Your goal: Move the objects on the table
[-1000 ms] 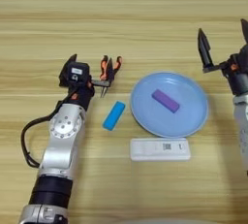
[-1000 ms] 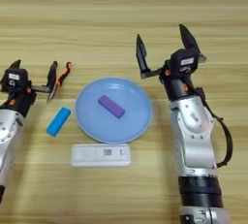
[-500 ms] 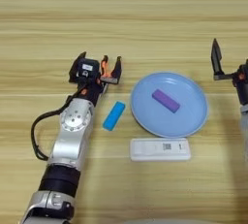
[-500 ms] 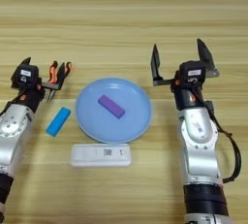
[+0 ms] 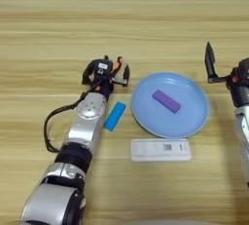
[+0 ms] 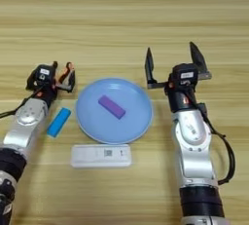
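Observation:
My left gripper [image 5: 106, 73] stands open just left of the light blue plate [image 5: 192, 121]. The orange handles of the pliers [image 5: 118, 65] show between its spread black fingers. How much of the pliers lies under the gripper is hidden. The purple bar [image 6: 112, 106] lies flat near the middle of the plate. Open and holding nothing, my right gripper [image 6: 172, 63] is at the plate's right rim, its two fingers pointing toward the far side of the table [image 6: 121, 14].
A small blue block [image 5: 114, 116] lies beside my left forearm, left of the plate. A white flat rectangular device [image 6: 101, 155] with a small label lies in front of the plate, near me.
My left gripper has moved right, from beside the pliers to over them, so the orange handles now sit between its fingers. The right gripper has shifted slightly toward me. Plate and bar are unmoved.

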Available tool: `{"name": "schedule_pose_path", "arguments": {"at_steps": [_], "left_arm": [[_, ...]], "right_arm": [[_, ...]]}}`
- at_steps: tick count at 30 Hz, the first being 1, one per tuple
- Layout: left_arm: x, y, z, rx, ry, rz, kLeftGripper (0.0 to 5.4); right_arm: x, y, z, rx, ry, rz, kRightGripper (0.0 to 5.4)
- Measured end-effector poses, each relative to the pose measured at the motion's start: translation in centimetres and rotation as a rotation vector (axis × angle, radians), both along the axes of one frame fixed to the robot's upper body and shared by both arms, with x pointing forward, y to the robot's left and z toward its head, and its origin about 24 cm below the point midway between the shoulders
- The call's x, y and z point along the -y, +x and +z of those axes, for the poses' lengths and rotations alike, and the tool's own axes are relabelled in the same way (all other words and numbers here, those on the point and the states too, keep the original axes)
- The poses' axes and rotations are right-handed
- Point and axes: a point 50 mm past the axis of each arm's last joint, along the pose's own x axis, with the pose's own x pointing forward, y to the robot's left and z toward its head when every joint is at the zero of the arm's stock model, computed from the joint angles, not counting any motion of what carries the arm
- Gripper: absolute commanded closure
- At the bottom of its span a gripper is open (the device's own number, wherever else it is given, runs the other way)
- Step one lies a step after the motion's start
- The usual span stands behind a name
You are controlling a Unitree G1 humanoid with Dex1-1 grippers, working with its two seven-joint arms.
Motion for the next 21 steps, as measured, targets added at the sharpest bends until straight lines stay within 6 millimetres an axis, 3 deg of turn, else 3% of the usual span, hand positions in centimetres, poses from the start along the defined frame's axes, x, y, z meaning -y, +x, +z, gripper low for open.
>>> {"name": "schedule_pose_path", "arguments": {"at_steps": [11, 21], "left_arm": [[-0.2, 0.4, -1.7, -0.099, 0.009, 0.043, 0.0], [-0.3, 0.7, -1.8, -0.102, 0.012, 0.058, 0.0]], "right_arm": [[-0.1, 0.0, -0.2, 0.004, 0.009, -0.003, 0.02], [-0.2, 0.0, -0.2, 0.001, 0.011, -0.004, 0.02]]}}
